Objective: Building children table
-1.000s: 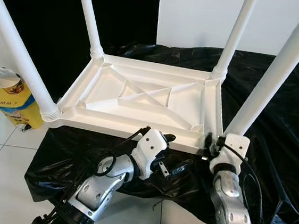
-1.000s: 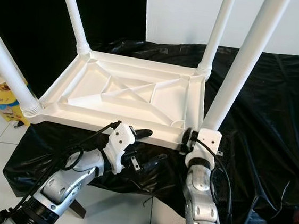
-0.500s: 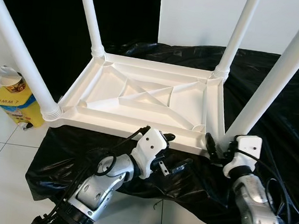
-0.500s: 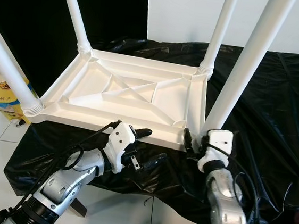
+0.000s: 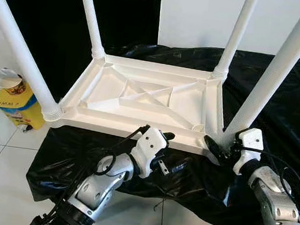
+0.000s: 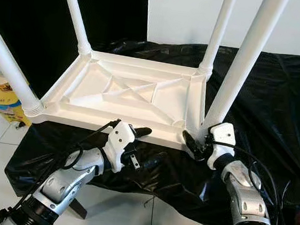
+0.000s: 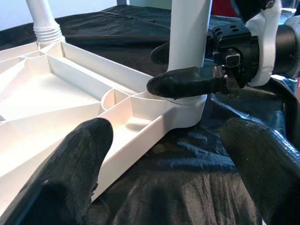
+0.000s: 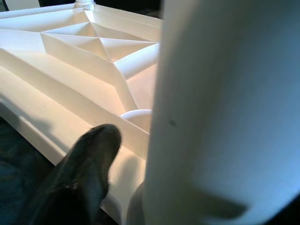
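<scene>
One upturned white table [image 5: 146,98] with four legs is lying on the black-covered worktop [image 5: 279,104]. The right gripper [image 5: 214,148] is closing around the near-right leg [image 5: 275,72]. The left gripper [image 5: 170,152] is hovering wide open and empty by the near edge.

The table [image 5: 151,99] is looking all white. It is sitting on a shiny black sheet [image 5: 280,94]. A yellow box [image 5: 12,107] is showing nearby.
</scene>
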Motion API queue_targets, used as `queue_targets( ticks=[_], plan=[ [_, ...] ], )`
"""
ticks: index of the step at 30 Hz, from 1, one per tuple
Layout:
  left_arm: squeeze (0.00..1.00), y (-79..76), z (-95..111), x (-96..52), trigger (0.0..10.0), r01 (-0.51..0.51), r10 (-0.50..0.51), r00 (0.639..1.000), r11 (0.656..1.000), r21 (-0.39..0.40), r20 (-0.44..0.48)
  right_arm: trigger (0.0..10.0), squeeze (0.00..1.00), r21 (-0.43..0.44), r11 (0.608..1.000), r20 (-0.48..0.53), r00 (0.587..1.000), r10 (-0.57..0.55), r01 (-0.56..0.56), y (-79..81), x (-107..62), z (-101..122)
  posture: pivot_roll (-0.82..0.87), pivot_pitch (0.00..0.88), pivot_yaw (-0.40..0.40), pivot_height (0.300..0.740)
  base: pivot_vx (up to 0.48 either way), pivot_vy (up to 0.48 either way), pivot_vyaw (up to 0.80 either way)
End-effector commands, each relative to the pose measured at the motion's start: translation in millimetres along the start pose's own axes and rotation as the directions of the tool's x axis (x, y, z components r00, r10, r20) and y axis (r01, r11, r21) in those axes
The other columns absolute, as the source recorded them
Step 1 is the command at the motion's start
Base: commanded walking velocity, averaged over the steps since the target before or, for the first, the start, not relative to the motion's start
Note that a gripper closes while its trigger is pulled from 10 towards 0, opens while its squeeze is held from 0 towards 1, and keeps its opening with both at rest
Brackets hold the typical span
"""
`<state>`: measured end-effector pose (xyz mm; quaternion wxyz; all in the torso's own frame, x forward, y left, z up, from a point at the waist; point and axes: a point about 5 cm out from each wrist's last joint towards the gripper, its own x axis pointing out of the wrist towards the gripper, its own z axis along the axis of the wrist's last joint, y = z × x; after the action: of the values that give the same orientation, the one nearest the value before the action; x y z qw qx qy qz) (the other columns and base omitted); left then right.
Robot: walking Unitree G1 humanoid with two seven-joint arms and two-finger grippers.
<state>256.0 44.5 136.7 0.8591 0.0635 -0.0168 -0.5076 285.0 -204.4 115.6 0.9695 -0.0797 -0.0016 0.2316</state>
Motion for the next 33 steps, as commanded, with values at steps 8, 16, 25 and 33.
queue_targets(
  ticks=[8,16,25,33],
  plan=[
    [0.00,4.4,0,-1.0,10.0,0.005,-0.005,1.000,1.000,0.005,-0.008,10.0,0.00,0.024,0.999,-0.044,0.998,0.037,-0.036,8.8,1.4,-12,0.03,0.017,0.015,0.740,0.000,0.000,0.00],
    [0.00,3.9,-1,-1.5,10.0,0.011,-0.011,1.000,1.000,0.003,-0.013,10.0,0.00,0.034,0.997,-0.070,0.995,-0.066,0.069,9.1,-0.3,-18,0.03,0.018,0.017,0.740,0.000,0.000,0.00],
    [0.00,0.7,-3,-1.2,10.0,0.020,-0.020,1.000,1.000,-0.002,-0.015,10.0,0.00,0.075,0.979,-0.097,0.978,-0.183,0.191,24.3,3.6,-25,0.02,0.024,0.014,0.740,0.000,0.000,0.00],
    [0.00,-1.9,-4,-2.3,10.0,0.019,-0.019,1.000,1.000,-0.008,-0.018,10.0,0.00,0.143,0.880,-0.170,0.887,-0.429,0.453,43.0,12.2,-33,0.03,0.031,0.002,0.740,0.000,0.000,0.00]
  ],
)
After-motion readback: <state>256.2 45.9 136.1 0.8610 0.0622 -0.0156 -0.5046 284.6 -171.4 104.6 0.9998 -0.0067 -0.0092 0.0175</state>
